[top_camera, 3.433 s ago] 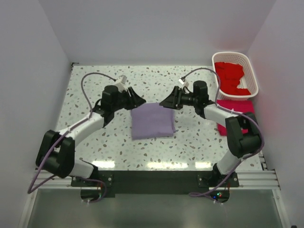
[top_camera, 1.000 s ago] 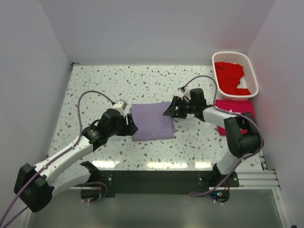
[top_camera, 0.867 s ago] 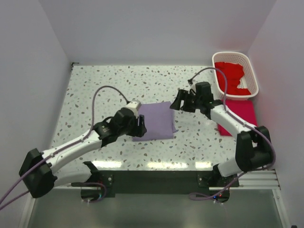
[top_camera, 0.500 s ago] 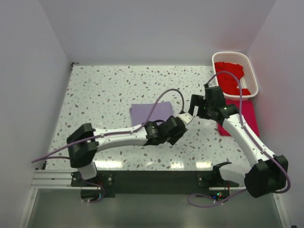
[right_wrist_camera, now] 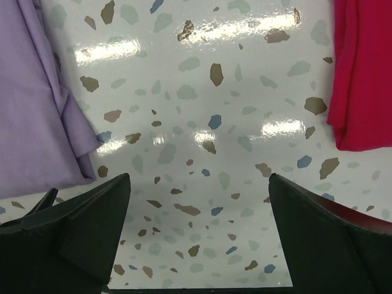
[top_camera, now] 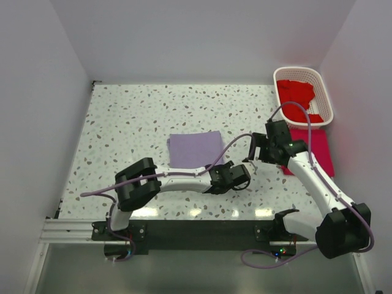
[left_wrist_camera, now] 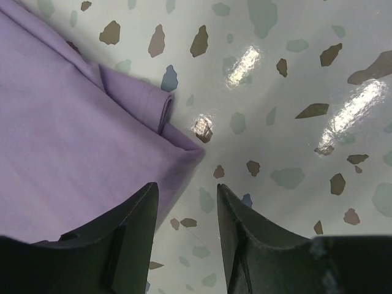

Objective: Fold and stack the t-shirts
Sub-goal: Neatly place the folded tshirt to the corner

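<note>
Two-arm | left gripper [left_wrist_camera: 185, 229] parted, empty | purple shirt [left_wrist_camera: 67, 153] corner just ahead | right gripper [right_wrist_camera: 199, 233] spread

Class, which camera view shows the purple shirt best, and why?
The top view: it shows nearly the whole purple shirt, lying folded into a rectangle. The left wrist view shows only one corner with a rolled fold. The right wrist view shows only a strip along its left edge.

Purple t-shirt [left_wrist_camera: 67, 153] running off both wrist views, pink t-shirt [right_wrist_camera: 361, 73] being cropped at the right wrist view's edge, right arm [top_camera: 309, 174] covering part of it overhead.
</note>
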`<action>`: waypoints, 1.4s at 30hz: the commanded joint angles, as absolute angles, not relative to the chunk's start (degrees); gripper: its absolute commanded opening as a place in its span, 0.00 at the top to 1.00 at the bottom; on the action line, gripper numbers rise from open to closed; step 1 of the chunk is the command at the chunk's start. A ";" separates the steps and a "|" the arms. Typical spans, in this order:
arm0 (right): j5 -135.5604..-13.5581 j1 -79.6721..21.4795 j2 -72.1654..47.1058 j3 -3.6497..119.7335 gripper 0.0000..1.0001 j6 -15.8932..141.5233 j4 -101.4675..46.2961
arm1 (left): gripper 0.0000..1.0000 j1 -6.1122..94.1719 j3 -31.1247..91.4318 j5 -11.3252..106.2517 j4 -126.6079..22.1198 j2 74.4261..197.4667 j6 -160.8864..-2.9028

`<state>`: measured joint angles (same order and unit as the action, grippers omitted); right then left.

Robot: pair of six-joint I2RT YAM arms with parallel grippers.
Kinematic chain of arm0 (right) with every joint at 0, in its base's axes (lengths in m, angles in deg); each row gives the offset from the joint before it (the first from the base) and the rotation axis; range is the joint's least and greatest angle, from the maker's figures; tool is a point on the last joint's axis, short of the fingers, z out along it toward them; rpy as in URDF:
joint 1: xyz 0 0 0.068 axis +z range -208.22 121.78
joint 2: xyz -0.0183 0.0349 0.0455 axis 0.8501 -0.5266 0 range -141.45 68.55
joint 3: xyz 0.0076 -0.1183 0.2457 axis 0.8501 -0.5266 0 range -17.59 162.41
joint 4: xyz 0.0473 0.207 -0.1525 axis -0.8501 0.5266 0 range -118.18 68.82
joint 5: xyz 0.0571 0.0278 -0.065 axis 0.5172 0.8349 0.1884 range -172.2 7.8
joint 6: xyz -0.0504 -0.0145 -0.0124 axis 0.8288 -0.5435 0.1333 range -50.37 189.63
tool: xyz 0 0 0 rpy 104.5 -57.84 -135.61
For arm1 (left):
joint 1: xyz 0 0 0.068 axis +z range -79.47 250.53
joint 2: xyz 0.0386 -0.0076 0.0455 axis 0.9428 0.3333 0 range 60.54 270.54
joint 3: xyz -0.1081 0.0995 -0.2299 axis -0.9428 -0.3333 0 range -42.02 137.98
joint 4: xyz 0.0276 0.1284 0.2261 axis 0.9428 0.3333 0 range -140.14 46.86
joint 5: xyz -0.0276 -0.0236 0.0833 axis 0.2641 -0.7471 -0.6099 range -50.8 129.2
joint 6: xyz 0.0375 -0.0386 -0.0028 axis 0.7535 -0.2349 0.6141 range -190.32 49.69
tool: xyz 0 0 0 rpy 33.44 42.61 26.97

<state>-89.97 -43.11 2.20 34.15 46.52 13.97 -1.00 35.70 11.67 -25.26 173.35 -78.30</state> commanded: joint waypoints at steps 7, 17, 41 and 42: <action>-83.96 -43.28 1.32 31.80 0.01 45.11 9.36 | 0.59 0.13 34.89 8.44 -30.01 176.38 -77.96; -76.84 -43.28 -0.27 28.55 0.01 42.13 3.55 | 0.85 0.57 31.11 8.62 -35.54 176.03 -79.19; -60.05 -36.79 -24.87 31.36 0.16 29.64 -21.24 | 1.00 1.18 27.68 9.23 -35.81 163.81 -82.71; -60.57 -35.21 -25.49 31.45 0.17 29.55 -21.24 | 1.00 1.18 27.68 9.23 -35.81 163.64 -82.79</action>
<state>-60.18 -38.15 -24.16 29.59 31.06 -17.92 1.04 26.82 9.38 -33.32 165.77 -81.32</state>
